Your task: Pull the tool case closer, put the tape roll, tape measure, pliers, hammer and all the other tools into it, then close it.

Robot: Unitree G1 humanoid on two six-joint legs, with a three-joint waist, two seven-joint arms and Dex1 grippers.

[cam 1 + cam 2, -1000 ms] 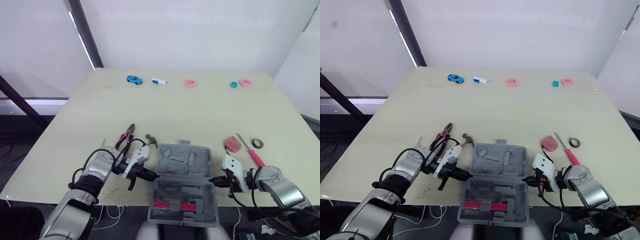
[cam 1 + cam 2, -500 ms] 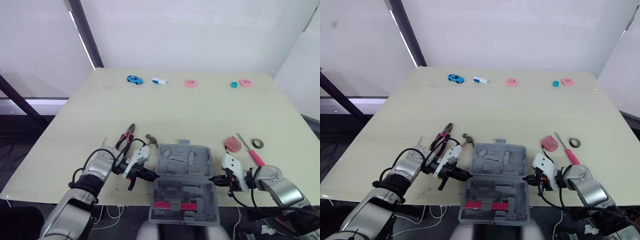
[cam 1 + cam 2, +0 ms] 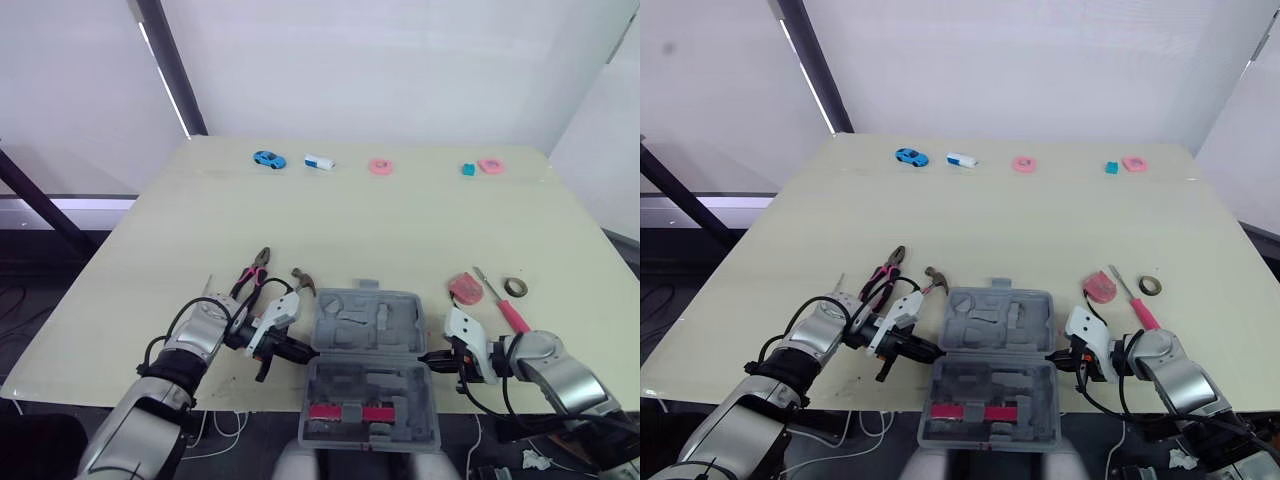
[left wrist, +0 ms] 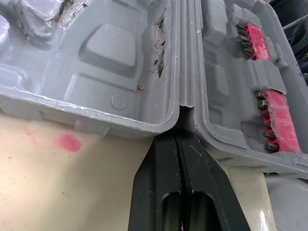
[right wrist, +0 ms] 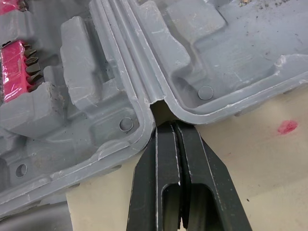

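Little has changed in a second: the open case [image 3: 345, 322] lies almost where it did at the table's [image 3: 350, 220] near edge, its near half looking a shade shorter, and both tools are in the same spots at the hinge ends.

The left tool [image 3: 304, 352] is clenched, fingertips pressed together against the hinge notch, with the case at its 3 o'clock. The right tool [image 3: 426, 358] is clenched likewise at the opposite notch, the case at its 9 o'clock. The near half hangs over the table edge.

One pliers [image 3: 255, 270] and one hammer [image 3: 303, 281] lie at the left tool's 11 and 12 o'clock. One tape measure [image 3: 464, 289], one screwdriver [image 3: 506, 306] and one tape roll [image 3: 514, 287] lie between the right tool's 12 and 2 o'clock, outside the case. Two red strips [image 3: 340, 411] sit in the near half. Five small items line the far edge, among them a toy car [image 3: 266, 159].
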